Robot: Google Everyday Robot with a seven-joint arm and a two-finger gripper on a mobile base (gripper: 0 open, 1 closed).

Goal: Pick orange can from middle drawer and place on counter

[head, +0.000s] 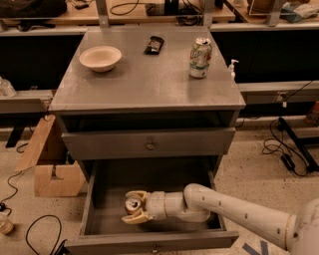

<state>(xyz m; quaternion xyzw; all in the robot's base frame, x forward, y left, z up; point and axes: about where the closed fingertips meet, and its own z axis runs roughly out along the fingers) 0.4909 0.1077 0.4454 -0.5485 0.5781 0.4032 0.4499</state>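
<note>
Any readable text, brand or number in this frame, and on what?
None legible.
Print on the green-and-white can, on the counter: too blurred.
Marking on the black packet: too blurred.
Label on the orange can, at the gripper in the middle drawer: cannot be read.

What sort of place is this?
Probably a lab or workshop: wooden benches with cables, loose cords on the floor, a cardboard box. The gripper is at the orange can in the middle drawer.

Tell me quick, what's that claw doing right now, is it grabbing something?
Gripper: closed on the orange can, low inside the middle drawer.
</note>
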